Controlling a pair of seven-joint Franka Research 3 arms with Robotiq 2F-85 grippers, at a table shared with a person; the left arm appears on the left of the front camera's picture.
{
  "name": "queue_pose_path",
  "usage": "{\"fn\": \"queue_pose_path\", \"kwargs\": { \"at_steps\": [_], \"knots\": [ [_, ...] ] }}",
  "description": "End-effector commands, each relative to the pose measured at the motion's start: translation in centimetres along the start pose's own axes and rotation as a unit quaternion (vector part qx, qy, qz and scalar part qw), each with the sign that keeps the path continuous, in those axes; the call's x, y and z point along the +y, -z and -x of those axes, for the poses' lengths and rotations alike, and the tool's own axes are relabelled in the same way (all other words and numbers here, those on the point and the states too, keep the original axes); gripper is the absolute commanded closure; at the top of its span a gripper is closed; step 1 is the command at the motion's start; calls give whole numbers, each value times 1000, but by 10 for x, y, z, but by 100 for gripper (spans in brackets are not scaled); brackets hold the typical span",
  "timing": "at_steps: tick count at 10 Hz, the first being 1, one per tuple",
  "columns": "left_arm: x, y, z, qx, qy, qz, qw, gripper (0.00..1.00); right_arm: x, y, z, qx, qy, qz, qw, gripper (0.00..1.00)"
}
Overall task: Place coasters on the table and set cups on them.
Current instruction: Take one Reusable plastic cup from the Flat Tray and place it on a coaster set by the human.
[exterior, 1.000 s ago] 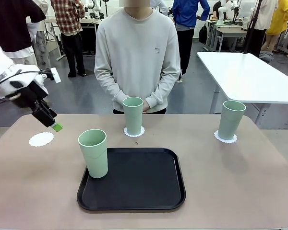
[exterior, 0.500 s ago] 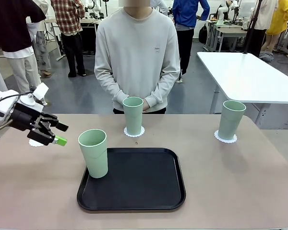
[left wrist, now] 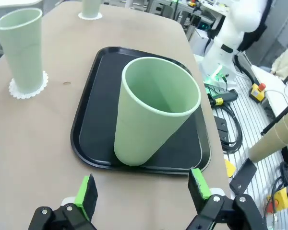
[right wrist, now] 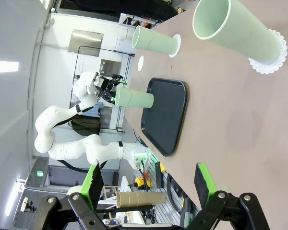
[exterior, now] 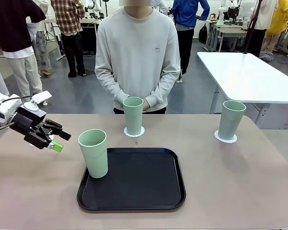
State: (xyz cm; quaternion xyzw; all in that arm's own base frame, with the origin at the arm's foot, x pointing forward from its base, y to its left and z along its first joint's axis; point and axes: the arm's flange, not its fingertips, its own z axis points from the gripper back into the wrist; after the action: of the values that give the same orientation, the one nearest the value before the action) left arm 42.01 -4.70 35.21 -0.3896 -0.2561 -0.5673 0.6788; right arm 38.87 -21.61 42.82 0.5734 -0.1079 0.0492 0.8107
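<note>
Left gripper [exterior: 61, 141] horizontal, jaws spread, facing cup [exterior: 93, 152] on tray [exterior: 134, 191].

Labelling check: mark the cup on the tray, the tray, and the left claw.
cup on the tray [exterior: 93, 155], front view, mid wall.
black tray [exterior: 144, 189], front view, bare floor.
left claw [exterior: 62, 142], front view, between fingertips.

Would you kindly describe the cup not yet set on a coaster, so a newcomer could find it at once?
On the beige table lies a black tray, and the cup stands upright by its left edge. The other two mint-green cups each stand on a white doily; this one does not.
</note>
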Motion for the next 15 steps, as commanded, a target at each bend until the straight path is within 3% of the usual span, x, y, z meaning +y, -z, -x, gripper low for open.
{"fn": "queue_pose_path", "kwargs": {
  "at_steps": [1, 2, 5, 6, 8, 10, 15],
  "knots": [
    [-5, -3, 0, 6, 62, 18, 998, 0, 0, -1, 0, -1, -1, 0, 1000, 0],
    [0, 0, 0, 0, 0, 0, 1000, 0, 0, -1, 0, -1, -1, 0, 1000, 0],
    [0, 0, 0, 0, 0, 0, 1000, 0, 0, -1, 0, -1, -1, 0, 1000, 0],
    [0, -1, 1, 5, 15, 4, 1000, 0, 0, -1, 0, -1, -1, 0, 1000, 0],
    [-2, 7, 13, -67, 140, -8, 988, 0, 0, -1, 0, -1, -1, 0, 1000, 0],
    [1, 20, 25, -98, 180, -5, 979, 0, 0, -1, 0, -1, -1, 0, 1000, 0],
    [17, 42, 38, -109, 114, -9, 987, 0, 0, -1, 0, -1, -1, 0, 1000, 0]
  ]
}}
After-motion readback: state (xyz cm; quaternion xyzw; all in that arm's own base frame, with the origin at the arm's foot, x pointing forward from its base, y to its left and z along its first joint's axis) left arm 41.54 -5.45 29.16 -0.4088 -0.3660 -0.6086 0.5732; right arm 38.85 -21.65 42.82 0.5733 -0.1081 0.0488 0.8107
